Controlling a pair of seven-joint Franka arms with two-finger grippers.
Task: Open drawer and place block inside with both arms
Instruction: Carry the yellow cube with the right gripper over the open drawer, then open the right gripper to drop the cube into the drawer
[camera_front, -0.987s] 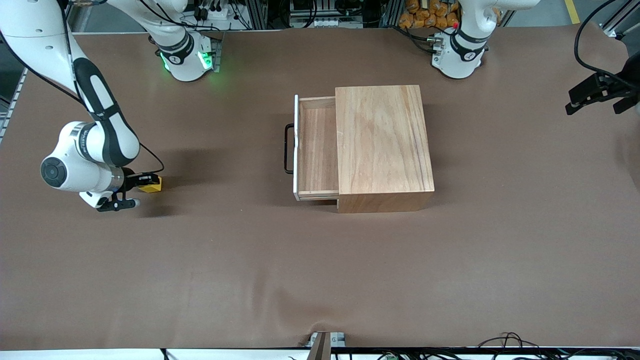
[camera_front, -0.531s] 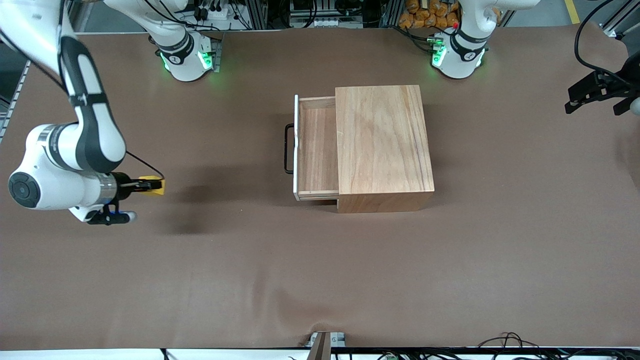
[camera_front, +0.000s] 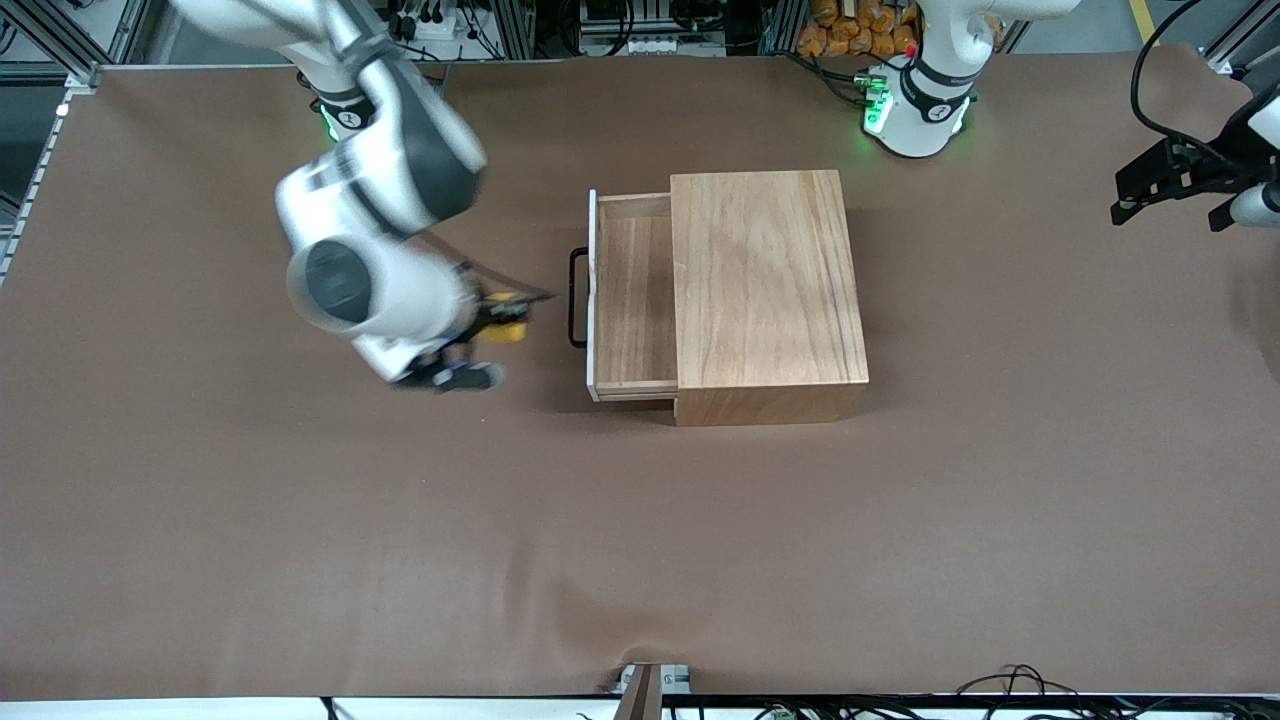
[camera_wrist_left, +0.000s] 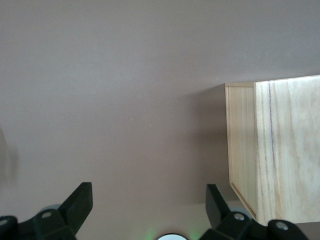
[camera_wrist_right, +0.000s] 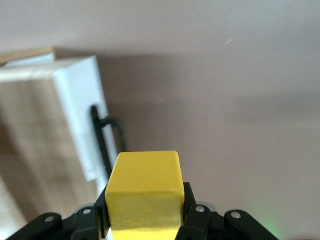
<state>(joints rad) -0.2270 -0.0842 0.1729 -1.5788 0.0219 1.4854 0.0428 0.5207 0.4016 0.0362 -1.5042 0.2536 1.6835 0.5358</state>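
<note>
**Block in transit: right arm has closed on the block**

1. Bench (camera_front: 300, 560). The part of the brown surface nearest the front camera carries nothing. The spot toward the right arm's end of the bench, where the block sat a second ago, is now vacated.

2. Right claw (camera_front: 500, 322). It pinches the block (camera_front: 503, 328) between its fingers; in the right wrist view the yellow cube (camera_wrist_right: 145, 187) sits squarely between both fingers. Within the last second the right arm has lifted the block off the bench and swung it across. The claw now hangs over the bench just beside the handle (camera_front: 577, 297), not yet over the drawer cavity.

3. Drawer (camera_front: 636, 295). It stands pulled out of the wooden box (camera_front: 765, 290), unchanged over the last second, and its tray is empty.

4. Left claw (camera_front: 1170, 190). It waits with fingers spread, over the left arm's end of the bench, well apart from the box.

Status: opening appears complete and pickup is done. The remaining work is judged to be a short carry over the white front panel (camera_front: 593, 296), then release into the tray. Clearing the panel and handle is the main risk.
</note>
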